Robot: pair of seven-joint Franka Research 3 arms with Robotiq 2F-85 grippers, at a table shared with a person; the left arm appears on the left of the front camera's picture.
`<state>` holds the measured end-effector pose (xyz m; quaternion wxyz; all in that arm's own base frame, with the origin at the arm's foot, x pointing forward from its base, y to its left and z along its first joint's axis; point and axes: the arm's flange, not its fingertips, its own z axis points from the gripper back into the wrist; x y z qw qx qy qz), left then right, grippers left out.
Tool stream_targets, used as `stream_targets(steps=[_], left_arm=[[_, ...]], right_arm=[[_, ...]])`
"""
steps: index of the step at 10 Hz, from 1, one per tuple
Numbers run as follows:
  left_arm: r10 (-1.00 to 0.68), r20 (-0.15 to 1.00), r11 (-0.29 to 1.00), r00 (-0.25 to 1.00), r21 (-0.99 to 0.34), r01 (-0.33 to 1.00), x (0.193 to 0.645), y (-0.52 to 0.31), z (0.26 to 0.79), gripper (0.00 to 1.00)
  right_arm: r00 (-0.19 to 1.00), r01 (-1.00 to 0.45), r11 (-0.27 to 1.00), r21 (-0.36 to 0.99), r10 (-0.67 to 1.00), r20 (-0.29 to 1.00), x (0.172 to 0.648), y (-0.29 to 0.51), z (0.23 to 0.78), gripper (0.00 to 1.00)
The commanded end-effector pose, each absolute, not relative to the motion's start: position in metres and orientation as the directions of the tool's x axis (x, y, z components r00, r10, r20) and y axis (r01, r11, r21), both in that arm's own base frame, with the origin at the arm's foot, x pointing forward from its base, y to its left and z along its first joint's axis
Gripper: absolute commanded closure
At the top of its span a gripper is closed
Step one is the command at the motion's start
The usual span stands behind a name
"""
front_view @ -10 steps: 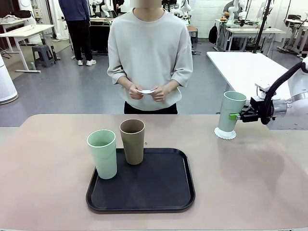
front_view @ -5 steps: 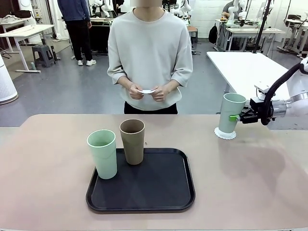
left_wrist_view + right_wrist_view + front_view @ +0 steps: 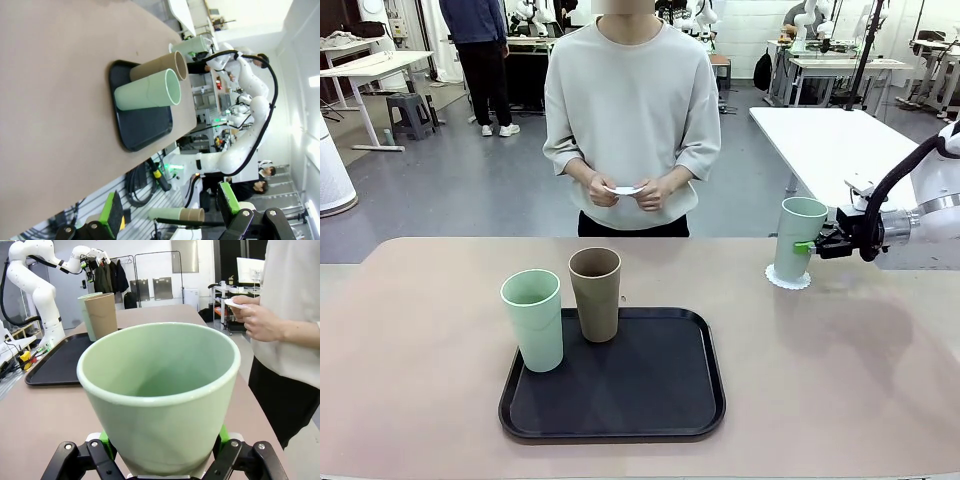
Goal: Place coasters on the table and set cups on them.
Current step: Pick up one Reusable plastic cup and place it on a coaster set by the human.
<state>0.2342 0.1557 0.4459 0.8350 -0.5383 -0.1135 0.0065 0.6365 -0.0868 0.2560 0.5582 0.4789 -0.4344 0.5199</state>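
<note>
My right gripper [image 3: 810, 245] is shut on a pale mint green cup [image 3: 797, 238], which stands nearly upright on a white lacy coaster [image 3: 788, 279] at the table's [image 3: 420, 330] far right. In the right wrist view that cup [image 3: 160, 395] sits between my green pads [image 3: 222, 434]. A second mint cup [image 3: 533, 320] and a brown cup [image 3: 595, 294] stand on the black tray [image 3: 650, 390]. The person holds another coaster [image 3: 624, 189] in both hands. My left gripper [image 3: 170, 210] is open and holds nothing, well back from the mint cup [image 3: 147, 91] and brown cup [image 3: 157, 67].
The person [image 3: 630, 110] stands at the far edge, hands at waist height. A white-topped table [image 3: 840, 140] lies behind my right arm. Bare tabletop stretches to the tray's left and right.
The cup in my right gripper has tipped from a slight lean to nearly upright over its coaster. The gripper came down a little. The person and the tray cups have not moved.
</note>
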Motion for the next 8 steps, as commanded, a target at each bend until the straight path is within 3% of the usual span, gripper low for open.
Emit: stream_targets(steps=[1,8], left_arm=[[0.14,0.193,0.419,0.971,-0.9,0.118,0.234,0.1571,0.4461,0.0],[0.14,0.193,0.419,0.971,-0.9,0.118,0.234,0.1571,0.4461,0.0]], right_arm=[[0.102,-0.995,0.002,0.104,0.176,0.979,0.6469,-0.0855,0.2586,0.14],[0.138,-0.99,-0.003,0.14,0.17,0.976,0.6447,-0.0843,0.2554,0.14]])
